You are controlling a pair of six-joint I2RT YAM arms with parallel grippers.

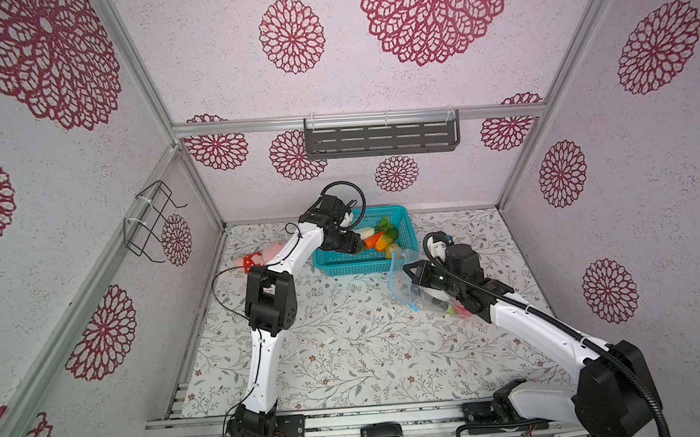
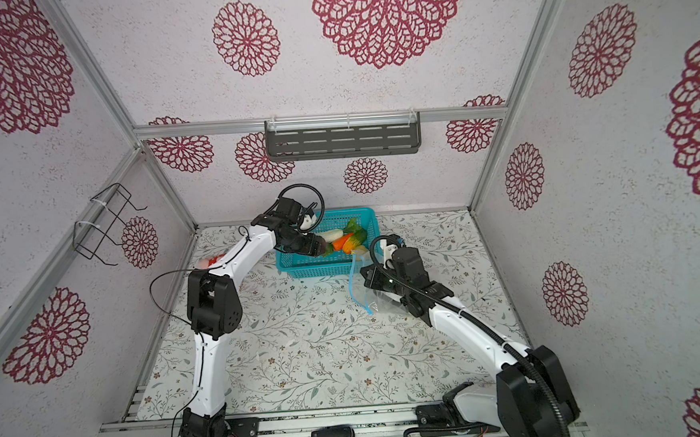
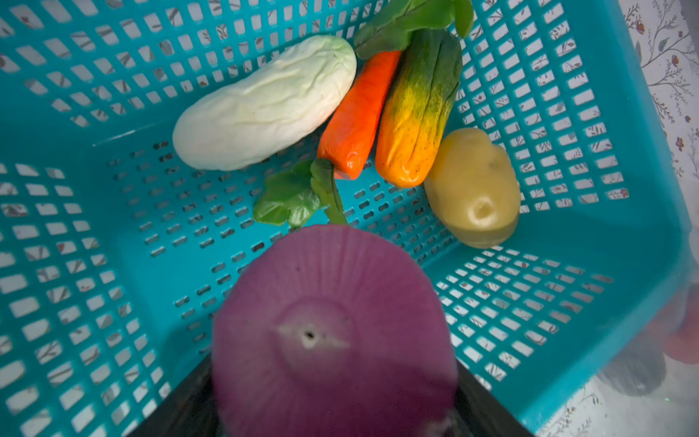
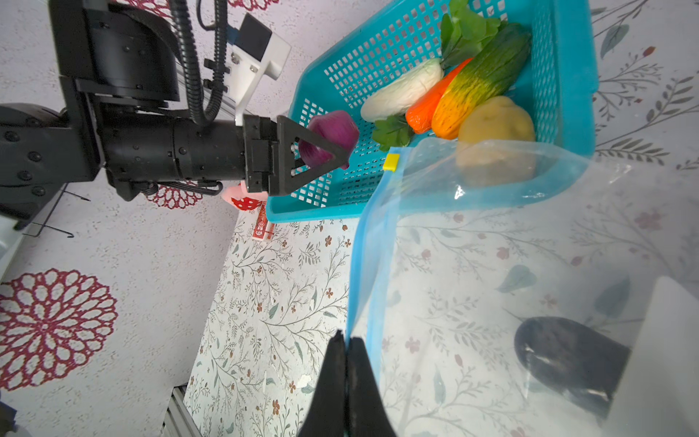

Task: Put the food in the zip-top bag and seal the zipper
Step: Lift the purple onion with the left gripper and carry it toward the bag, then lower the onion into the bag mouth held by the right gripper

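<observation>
Midway through the packing job: the left hand (image 4: 342, 149) is clamped on a purple onion (image 3: 329, 333), its jaws spread wide around it, holding it well above the floor of the teal basket (image 3: 75, 234) and, as far as can be judged, inside its walls. The right hand (image 4: 347, 342) is pressed together on the edge of the clear bag (image 4: 491, 265), right by the blue zipper (image 4: 372, 257), and holds the mouth up and open toward the basket. The yellow slider (image 4: 391, 162) sits at the end of the strip nearest the basket.

Part of the food is already bagged. A dark eggplant (image 4: 567, 355) lies inside the plastic, and a red piece (image 1: 462, 311), probably the pepper, shows through it beneath the right arm. Waiting in the basket are a white oblong vegetable (image 3: 264, 102), a carrot (image 3: 357, 113), a green-and-yellow piece (image 3: 416, 109), a potato (image 3: 472, 185) and green leaves (image 3: 291, 196). By this reckoning the onion and those five have yet to go in, and the zipper is not yet closed.

The left arm rises from the near edge of the worktop (image 1: 348, 353), bends at the elbow and reaches over the basket's side. The right arm stretches low from the near right corner, its forearm lying across the bag.
</observation>
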